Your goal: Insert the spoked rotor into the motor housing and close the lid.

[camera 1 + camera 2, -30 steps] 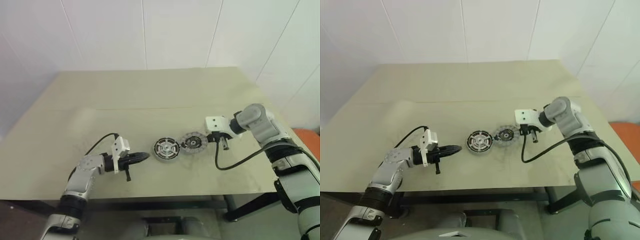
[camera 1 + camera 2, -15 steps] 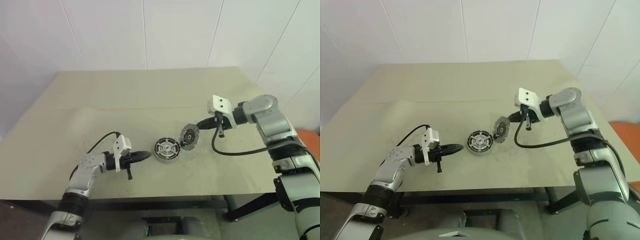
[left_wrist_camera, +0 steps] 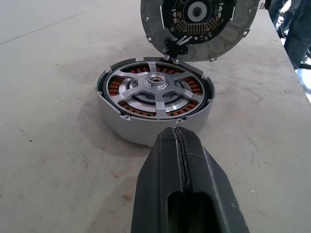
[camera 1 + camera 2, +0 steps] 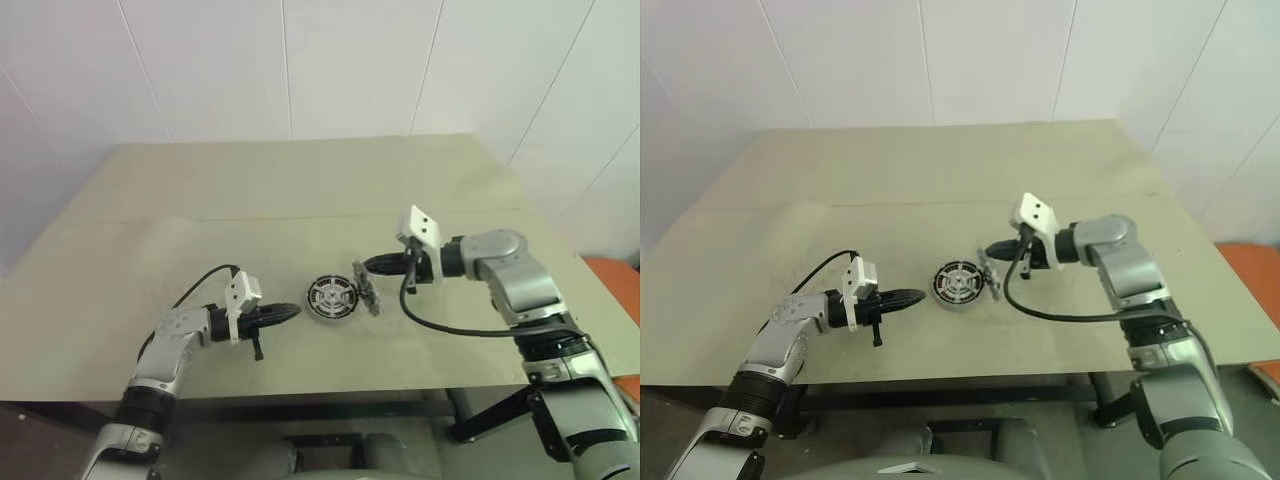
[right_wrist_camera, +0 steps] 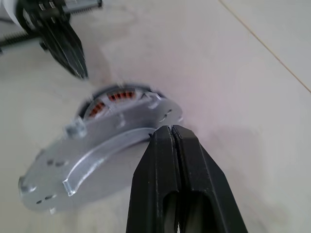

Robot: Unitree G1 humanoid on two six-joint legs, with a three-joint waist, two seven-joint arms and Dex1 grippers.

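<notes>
The motor housing (image 4: 332, 299) stands on the table between my two grippers. The spoked rotor (image 3: 155, 90) lies inside it, its copper-red windings showing around a silvery spoked centre. My right gripper (image 4: 367, 266) is shut on the edge of the lid (image 4: 366, 290), a silvery disc with a dark hub. The lid (image 3: 228, 34) hangs steeply tilted, its lower edge at the housing's right rim; whether it touches the rim I cannot tell. My left gripper (image 4: 290, 312) is shut and holds nothing. It lies low over the table, its tip close to the housing's left wall (image 3: 146, 133).
The beige table (image 4: 300, 190) stretches wide behind the housing up to a white tiled wall. Its front edge (image 4: 330, 385) runs close below my arms. An orange object (image 4: 618, 272) sits past the table's right edge.
My right gripper has lifted the lid off the table, swung it left and tipped it from flat to nearly on edge beside the housing. The left arm has stayed still.
</notes>
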